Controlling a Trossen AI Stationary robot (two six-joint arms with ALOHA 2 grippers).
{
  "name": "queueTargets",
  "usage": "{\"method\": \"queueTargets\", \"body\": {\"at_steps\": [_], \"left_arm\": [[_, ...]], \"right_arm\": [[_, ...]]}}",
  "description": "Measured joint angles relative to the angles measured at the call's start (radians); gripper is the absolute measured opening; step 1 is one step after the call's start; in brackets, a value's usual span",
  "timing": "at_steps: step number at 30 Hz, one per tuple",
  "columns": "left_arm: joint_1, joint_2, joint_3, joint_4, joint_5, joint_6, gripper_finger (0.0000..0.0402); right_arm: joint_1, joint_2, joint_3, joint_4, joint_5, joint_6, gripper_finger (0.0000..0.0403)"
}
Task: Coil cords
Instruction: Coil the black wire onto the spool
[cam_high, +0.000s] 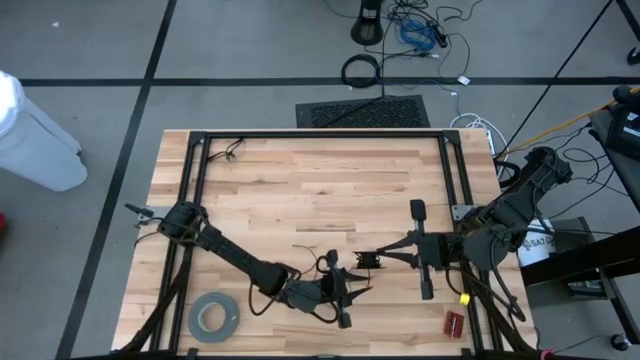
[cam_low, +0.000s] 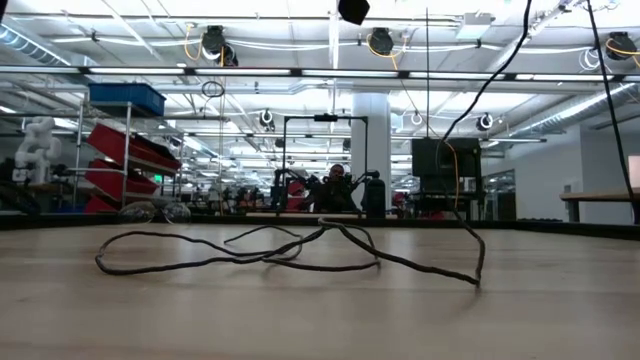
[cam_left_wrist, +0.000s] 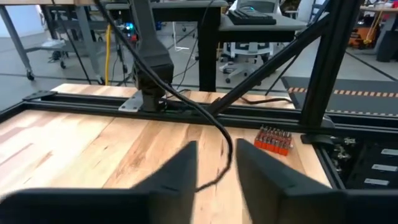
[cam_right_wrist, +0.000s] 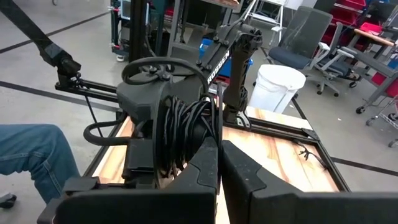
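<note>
- While a good part of the cord (cam_low: 250, 268) lies unwound, the task is judged to be partly done only.
- Farthest left, a grey tape roll (cam_high: 213, 317) is seen on the table (cam_high: 300, 190), well apart from the work and not part of it.
- Next, the left gripper (cam_left_wrist: 216, 155) is found well above the near middle of the table with its fingers apart. A dark strand runs through the gap, and nothing is pinched.
- Loose slack is spread in wide, flat, irregular loops on the boards around the table's middle, one end rising off the wood. This is what is left to be gathered in.
- Just right of that, a coil (cam_right_wrist: 186, 130) of many tight black turns is held up off the table. This is the part already wound.
- At the coil, the right gripper (cam_right_wrist: 219, 155) is clenched, its fingers pressed together on the bundle's edge.
- Thin, dark and limp is how the cord looks. Its small round disc cannot be made out.
</note>
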Motion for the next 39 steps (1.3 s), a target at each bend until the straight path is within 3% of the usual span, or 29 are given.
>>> {"method": "queueTargets", "body": {"at_steps": [4,6,10,13,20,26,29,34,39], "left_arm": [[0.0,0.0,0.0,0.0,-0.008,-0.004,0.0026],[0.001,0.0,0.0,-0.001,-0.008,-0.007,0.0011],[-0.002,-0.002,0.0,-0.032,-0.069,0.001,0.001],[-0.014,-0.031,0.0,-0.152,-0.129,-0.005,0.0005],[-0.072,-0.163,0.001,-0.513,-0.142,-0.155,0.0004],[-0.163,-0.272,0.001,-0.717,-0.143,-0.194,0.0003],[-0.216,-0.322,0.001,-0.767,-0.169,-0.192,0.0003],[-0.29,-0.406,0.001,-0.785,-0.326,-0.17,0.0003],[-0.295,-0.464,0.001,-0.69,-0.377,-0.073,0.0003]], "right_arm": [[0.0,0.0,0.0,0.0,0.0,0.001,0.0],[0.0,0.0,0.0,-0.004,0.0,0.003,0.0],[0.0,0.0,0.0,-0.005,0.0,0.009,0.0],[0.001,0.0,0.0,-0.019,-0.001,0.026,0.0],[0.001,0.0,0.0,-0.072,-0.001,0.057,0.0],[0.001,0.014,0.0,-0.09,-0.001,0.057,0.0],[0.001,0.02,0.0,-0.093,-0.002,0.061,0.0],[0.0,0.029,0.0,-0.095,-0.007,0.074,0.0],[-0.026,0.057,0.0,-0.094,-0.009,0.074,0.0]]}}
